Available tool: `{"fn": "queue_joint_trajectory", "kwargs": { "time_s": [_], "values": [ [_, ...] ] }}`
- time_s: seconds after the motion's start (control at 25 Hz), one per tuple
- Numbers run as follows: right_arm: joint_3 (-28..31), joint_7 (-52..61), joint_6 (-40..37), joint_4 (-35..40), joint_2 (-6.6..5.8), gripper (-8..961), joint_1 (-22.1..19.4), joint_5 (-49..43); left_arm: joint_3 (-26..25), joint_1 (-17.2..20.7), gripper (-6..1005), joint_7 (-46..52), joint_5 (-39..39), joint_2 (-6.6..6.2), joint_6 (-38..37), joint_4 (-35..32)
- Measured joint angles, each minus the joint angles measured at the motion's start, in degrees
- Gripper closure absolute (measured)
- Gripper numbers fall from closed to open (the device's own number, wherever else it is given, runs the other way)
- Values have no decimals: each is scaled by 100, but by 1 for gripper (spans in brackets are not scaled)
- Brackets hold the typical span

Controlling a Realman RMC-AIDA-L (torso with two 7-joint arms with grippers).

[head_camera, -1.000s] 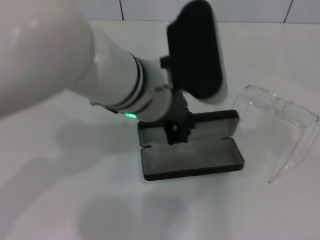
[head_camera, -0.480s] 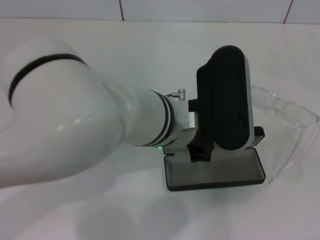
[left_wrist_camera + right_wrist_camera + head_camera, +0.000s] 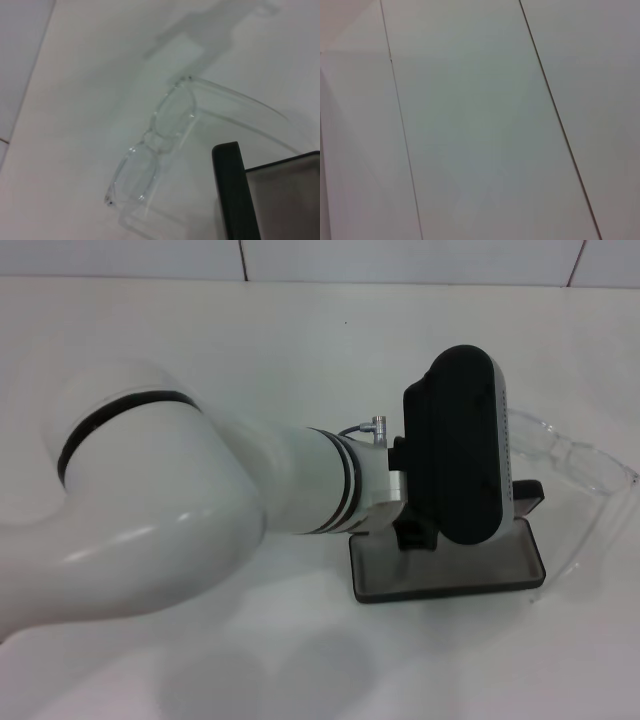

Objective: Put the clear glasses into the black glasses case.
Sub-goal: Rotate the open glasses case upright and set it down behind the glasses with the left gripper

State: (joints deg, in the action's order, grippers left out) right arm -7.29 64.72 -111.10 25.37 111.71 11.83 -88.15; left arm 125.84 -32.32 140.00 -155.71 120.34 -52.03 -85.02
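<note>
The black glasses case (image 3: 470,576) lies open on the white table, grey lining up, its lid raised at the back. My left gripper (image 3: 415,537) reaches down to the case's back edge near the hinge, mostly hidden under the black wrist block (image 3: 460,445); it appears shut on the case there. The clear glasses (image 3: 578,462) rest on the table just right of and behind the case, one temple arm curving down past the case's right end. In the left wrist view the clear glasses (image 3: 162,132) lie beside the case's black edge (image 3: 231,192). The right gripper is out of view.
The left arm's thick white forearm (image 3: 200,510) covers the table's left and middle. A tiled wall (image 3: 400,258) runs behind the table. The right wrist view shows only pale tiles (image 3: 470,125).
The left arm has swung right, and the case has slid right with the gripper, ending close beside the glasses. The glasses have not moved.
</note>
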Motion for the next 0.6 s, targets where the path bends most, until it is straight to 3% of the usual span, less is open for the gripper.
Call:
{"fn": "queue_joint_trajectory", "kwargs": {
  "time_s": [0.6],
  "values": [
    [0,-195,2,-156,-1,157,-58,-1,328,-22,887,-86,-317,8,607,332]
  ]
}}
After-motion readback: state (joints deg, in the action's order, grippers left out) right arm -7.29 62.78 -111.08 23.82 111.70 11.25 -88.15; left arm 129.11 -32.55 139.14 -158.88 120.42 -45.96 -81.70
